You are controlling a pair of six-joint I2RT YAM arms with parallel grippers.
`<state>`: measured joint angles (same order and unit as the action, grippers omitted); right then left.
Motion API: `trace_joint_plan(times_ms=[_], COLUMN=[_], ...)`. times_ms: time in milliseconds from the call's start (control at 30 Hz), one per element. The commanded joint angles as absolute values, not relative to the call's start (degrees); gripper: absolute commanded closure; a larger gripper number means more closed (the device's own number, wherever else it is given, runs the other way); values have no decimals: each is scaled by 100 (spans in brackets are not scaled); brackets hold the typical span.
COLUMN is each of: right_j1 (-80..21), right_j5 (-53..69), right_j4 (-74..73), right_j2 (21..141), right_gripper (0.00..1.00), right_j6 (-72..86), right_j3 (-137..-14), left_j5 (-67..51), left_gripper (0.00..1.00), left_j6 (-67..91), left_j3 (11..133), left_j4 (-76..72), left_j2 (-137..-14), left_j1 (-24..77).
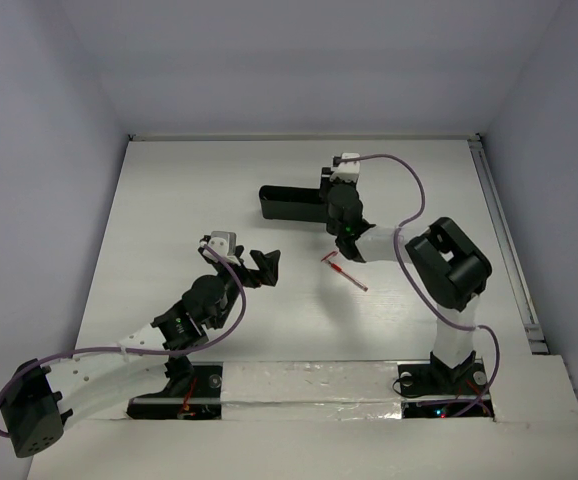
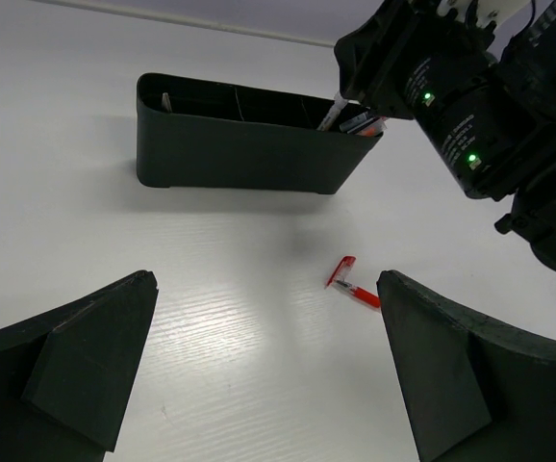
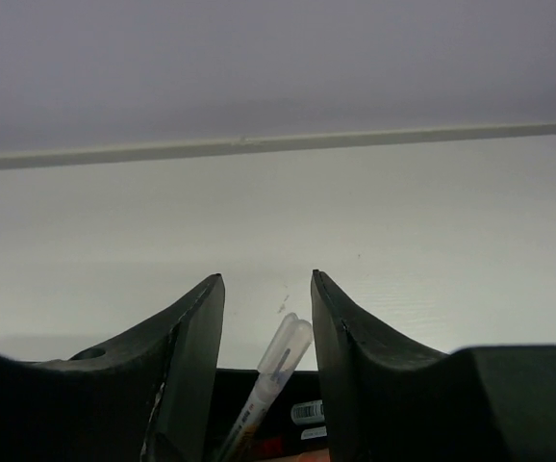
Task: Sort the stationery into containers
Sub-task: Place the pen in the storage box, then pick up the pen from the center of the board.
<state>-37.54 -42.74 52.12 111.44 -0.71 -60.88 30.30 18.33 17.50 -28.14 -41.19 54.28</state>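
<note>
Long black tray [image 2: 240, 154] sat upper centre of the left wrist view, on the white table [image 1: 169, 200]. Right gripper [image 3: 266, 279] was over the tray's right end, jaws partly spread. A clear pen [image 3: 283, 356] stood tilted between them with its lower end down in the tray. There was a gap on the pen's left side, so it was not pinched; contact with the right finger [image 3: 355, 366] couldn't be told. Other tray contents were too dark to name. One red pen [image 2: 352, 287] lay loose on the table below the tray, right of centre, well apart from it. Left gripper [image 2: 266, 279] hovered lower left of centre in the top view, jaws spread wide, empty, aimed toward the red pen but not touching it.
</note>
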Motion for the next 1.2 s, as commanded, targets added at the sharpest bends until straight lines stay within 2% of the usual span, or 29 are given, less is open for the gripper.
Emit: trace_joint_plan(times_ms=[0,233,367,467,500,633,700,733,767,800,833,867,933,1167], right_j1=[-3788,-3788,-3788,-3788,-3788,-3788,-3788,-3788,-3788,-3788,-3788,-3788,-3788,-3788], right_j5=[-4210,-3965,-3613,-3043,-2623,-1403,-803,-278,-107,-36,-79,-131,-246,-193], right_j4=[5239,4396,3098,2246,1728,392,-68,-584,-798,-983,-1141,-1351,-1528,-2108], right_j2=[10609,9792,9125,8492,8186,7639,7541,7532,7576,7628,7681,7795,7945,8709], right_gripper=[52,51,53,62,70,76,70,59,53,48,36,32,26,27], right_j6=[246,799,1562,1827,1880,1916,1776,1741,1723,1723,1749,1775,1854,1820], right_j3=[-6030,-5678,-5318,-4870,-4686,-4500,-4456,-4482,-4517,-4535,-4535,-4526,-4588,-5036], left_j5=[3076,3041,2988,2918,2857,2786,2725,2638,2593,2549,2479,2435,2373,2312], left_gripper=[1,1,1,1,1,1,1,1,1,1,1,1,1,1], left_j6=[1819,1837,1872,1924,1934,2074,2214,2258,2294,2320,2390,2425,2574,2742], left_j3=[1942,1942,1934,1942,1960,2039,2100,2144,2179,2197,2267,2311,2487,2637], left_j4=[-3138,-3129,-3129,-3146,-3146,-3138,-3112,-3103,-3103,-3094,-3076,-3050,-2840,-2312], left_j2=[-4078,-4034,-3990,-4016,-4060,-4297,-4411,-4525,-4570,-4631,-4736,-4790,-4886,-4738], left_j1=[5449,5449,5449,5449,5449,5449,5449,5449,5449,5449,5449,5449,5449,5449])
